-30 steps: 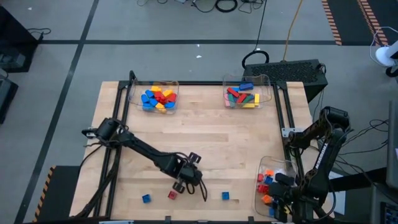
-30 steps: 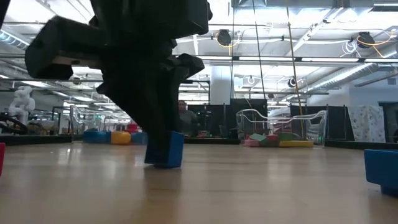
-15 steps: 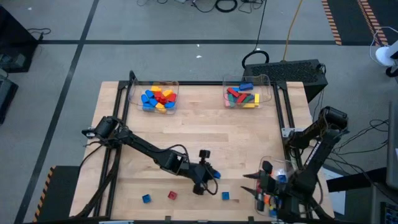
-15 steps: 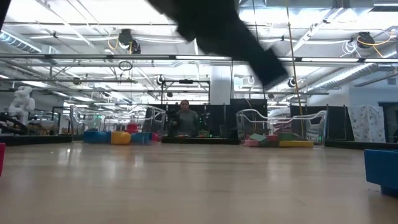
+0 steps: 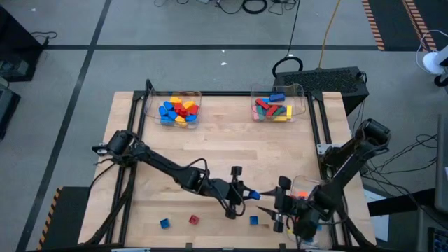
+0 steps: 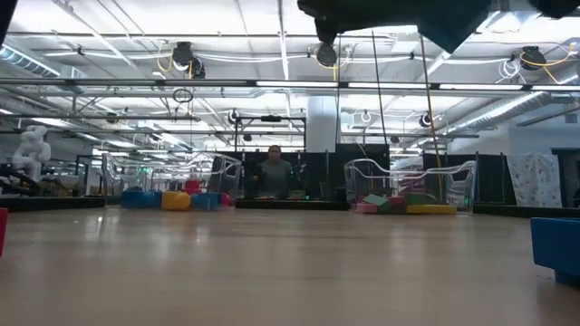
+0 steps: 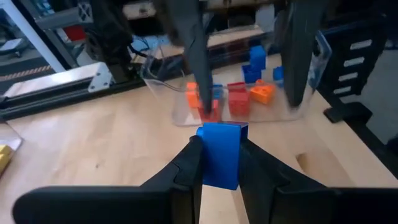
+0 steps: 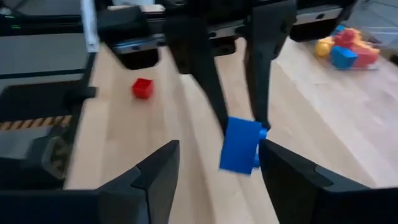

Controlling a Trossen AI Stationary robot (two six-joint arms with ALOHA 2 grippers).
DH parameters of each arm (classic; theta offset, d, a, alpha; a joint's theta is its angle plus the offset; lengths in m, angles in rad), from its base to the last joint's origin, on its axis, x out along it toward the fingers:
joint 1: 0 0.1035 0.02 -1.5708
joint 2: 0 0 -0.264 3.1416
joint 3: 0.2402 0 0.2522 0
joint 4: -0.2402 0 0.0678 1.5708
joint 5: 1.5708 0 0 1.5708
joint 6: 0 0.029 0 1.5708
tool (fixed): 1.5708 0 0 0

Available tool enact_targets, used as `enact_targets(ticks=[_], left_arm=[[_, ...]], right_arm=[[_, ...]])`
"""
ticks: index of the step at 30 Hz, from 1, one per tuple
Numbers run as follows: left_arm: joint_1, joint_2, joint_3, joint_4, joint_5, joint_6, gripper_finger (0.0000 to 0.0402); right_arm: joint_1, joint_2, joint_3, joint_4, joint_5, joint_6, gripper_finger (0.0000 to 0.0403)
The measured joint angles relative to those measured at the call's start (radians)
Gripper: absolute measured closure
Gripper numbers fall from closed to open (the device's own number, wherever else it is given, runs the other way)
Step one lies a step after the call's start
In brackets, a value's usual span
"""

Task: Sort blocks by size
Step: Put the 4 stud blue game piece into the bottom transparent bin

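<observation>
My left gripper is shut on a small blue block above the table's near middle. My right gripper is open just to the right of it. Its fingers point at the block from the other side without touching it. In the right wrist view the block sits ahead of my right gripper. Two blue blocks and a red block lie on the table near its front edge. My left gripper pinches the blue block by two opposite side faces between its two fingers. The fingers come about level from the table's left. The block sticks out past the fingertips toward my right gripper and is lifted clear of the table.
A clear tray with small orange, red and blue blocks stands at the near right, behind my right gripper. Two more trays stand at the far edge: one with blue, yellow and red blocks, one with longer bars.
My left gripper has lifted the blue block clear of the table near the front edge. It has carried the block up and toward the table's right. My right gripper has come from over the near right tray toward the left, up to the block.
</observation>
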Motion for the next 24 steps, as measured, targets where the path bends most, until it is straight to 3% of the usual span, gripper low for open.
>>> enact_targets(ticks=[4, 8, 12, 17, 24], left_arm=[[0.002, 0.0, 0.0, 0.005, 0.0, 0.001, 0.0322], [-0.001, 0.0, 0.0, 0.013, 0.0, 0.002, 0.0322], [0.0, 0.0, 0.0, 0.044, 0.0, 0.016, 0.0322], [0.0, 0.0, 0.0, 0.055, 0.0, 0.029, 0.0322], [0.0, 0.0, 0.0, 0.046, 0.002, 0.01, 0.0322]], right_arm=[[-0.047, 0.0, 0.0, -0.002, -0.004, -0.019, 0.0164], [-0.085, 0.0, 0.0, -0.002, -0.099, -0.036, 0.013], [-0.112, 0.0, 0.0, -0.003, -0.174, -0.029, 0.0127], [-0.118, 0.0, 0.0, -0.003, -0.176, -0.016, 0.0182], [-0.118, 0.0, 0.0, -0.01, -0.166, -0.007, 0.0322]])
